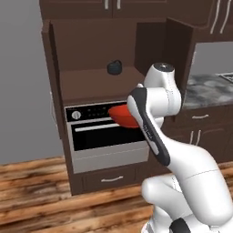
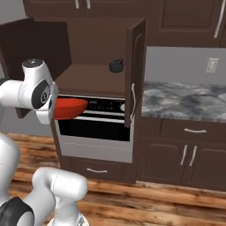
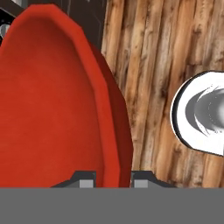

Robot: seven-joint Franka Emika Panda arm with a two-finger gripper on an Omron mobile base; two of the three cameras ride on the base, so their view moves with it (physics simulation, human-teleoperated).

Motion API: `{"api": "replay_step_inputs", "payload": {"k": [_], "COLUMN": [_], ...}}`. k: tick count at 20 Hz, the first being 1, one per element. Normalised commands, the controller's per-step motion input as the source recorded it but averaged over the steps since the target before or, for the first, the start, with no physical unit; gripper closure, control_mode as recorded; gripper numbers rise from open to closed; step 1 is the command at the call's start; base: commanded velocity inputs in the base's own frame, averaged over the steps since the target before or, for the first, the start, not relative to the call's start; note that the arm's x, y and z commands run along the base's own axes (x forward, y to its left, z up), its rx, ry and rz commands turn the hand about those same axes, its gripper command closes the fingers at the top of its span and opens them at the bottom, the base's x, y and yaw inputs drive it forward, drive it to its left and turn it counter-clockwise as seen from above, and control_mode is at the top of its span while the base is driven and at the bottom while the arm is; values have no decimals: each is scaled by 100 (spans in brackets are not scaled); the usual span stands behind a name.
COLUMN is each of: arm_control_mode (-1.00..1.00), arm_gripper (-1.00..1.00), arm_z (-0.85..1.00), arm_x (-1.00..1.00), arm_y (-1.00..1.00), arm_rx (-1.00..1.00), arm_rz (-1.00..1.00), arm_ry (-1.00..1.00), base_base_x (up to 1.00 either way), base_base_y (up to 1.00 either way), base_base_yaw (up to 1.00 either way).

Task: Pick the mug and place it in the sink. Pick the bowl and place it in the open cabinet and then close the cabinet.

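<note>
**Bowl held by its rim in front of the oven**

In the hand view the gripper [image 3: 113, 178] is seen with its two dark fingertips [image 3: 85, 179] set a narrow gap apart, and the rim of the red bowl [image 3: 52, 109] is pinched between them. The jaws are thus nearly closed, clamped on the bowl's thin wall, one tip inside and one outside. The bowl is seen from the hand looking into it, its hollow filling the left of that view, with wooden floor [image 3: 153, 65] behind it.

In the left base view the bowl [image 1: 122, 115] is carried in the air in front of the oven [image 1: 107, 132], level with the control panel, partly hidden by the white arm [image 1: 157, 109]. In the right base view the bowl [image 2: 69, 108] is held roughly level, jutting rightward from the wrist, again before the oven [image 2: 95, 128] and clear of the floor.

Above the oven the cabinet [image 1: 98, 82] is standing open, both doors swung outward. A small dark kettle [image 1: 114, 67] is seen on its shelf towards the back. The bowl is below the shelf and outside the cabinet. A stone counter [image 2: 185, 101] lies to the right.
</note>
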Motion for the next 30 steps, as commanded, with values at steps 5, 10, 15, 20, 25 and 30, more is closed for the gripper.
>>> {"api": "replay_step_inputs", "payload": {"k": [5, 10, 15, 20, 25, 30], "arm_control_mode": [100, 100, 100, 100, 100, 100], "arm_gripper": [100, 100, 100, 100, 100, 100], "arm_z": [0, 0, 0, 0, 0, 0], "arm_x": [0, 0, 0, 0, 0, 0], "arm_y": [0, 0, 0, 0, 0, 0], "arm_rx": [0, 0, 0, 0, 0, 0], "arm_rz": [0, 0, 0, 0, 0, 0], "arm_ry": [0, 0, 0, 0, 0, 0], "base_base_x": [41, 59, 60, 40, 31, 48], "base_base_y": [11, 2, 8, 0, 0, 0], "base_base_yaw": [8, 7, 5, 4, 1, 0]}}
